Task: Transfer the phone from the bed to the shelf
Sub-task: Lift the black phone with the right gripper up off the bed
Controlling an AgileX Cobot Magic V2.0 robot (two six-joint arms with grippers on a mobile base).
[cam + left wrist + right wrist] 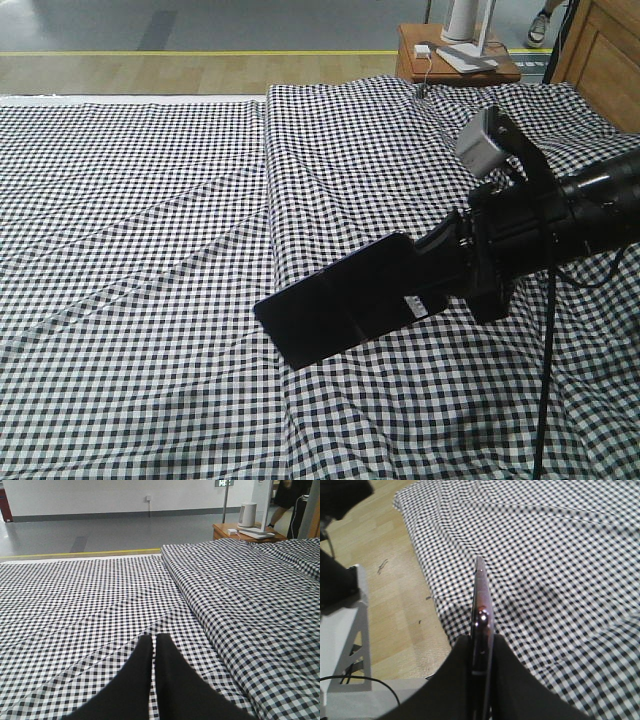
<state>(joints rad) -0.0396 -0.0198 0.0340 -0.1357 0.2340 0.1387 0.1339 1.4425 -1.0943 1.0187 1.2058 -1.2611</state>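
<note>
Gingham in black and white covers the bed (150, 200), and a raised fold runs from its far edge toward the middle. Left of that fold, the left gripper (154, 637) has its 2 black fingers pressed together with only a thin slit between them. Right of the fold, toward the bed's near edge, the phone (345, 300), a glossy black slab with a white sticker, hangs above the sheet. The right gripper (425, 268) is clamped on its right end, 1 finger on each face.
</note>
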